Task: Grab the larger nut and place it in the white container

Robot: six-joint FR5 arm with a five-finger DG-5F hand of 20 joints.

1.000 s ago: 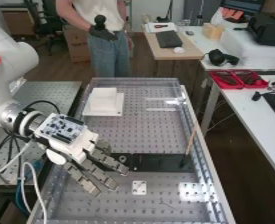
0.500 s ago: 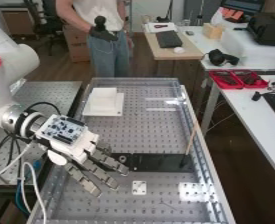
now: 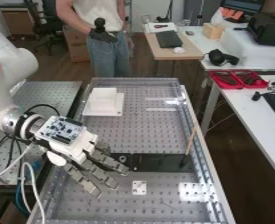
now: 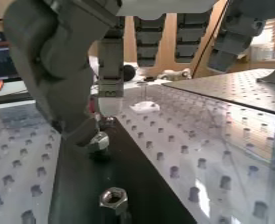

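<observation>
The hand (image 3: 101,176) hangs over the left part of the black bar (image 3: 157,162) in the high view, fingers straight and spread; it is open. Its thumb (image 4: 61,82) hangs in the wrist view with the tip right beside the larger nut (image 4: 100,141); whether they touch I cannot tell. That nut stands on the bar, between the smaller nut (image 4: 113,196), nearest the camera, and the bearing (image 4: 108,121) farther along. Seen from above, the bearing (image 3: 122,159) stands just past the fingers. The white container (image 3: 104,102) sits at the bench's far left, beyond the hand.
A thin wooden stick (image 3: 190,142) rises at a slant by the bar's right end. A small white plate (image 3: 139,187) lies on the perforated bench (image 3: 164,197) on the near side of the bar. Raised clear edges (image 3: 207,170) border the bench. A person stands behind it.
</observation>
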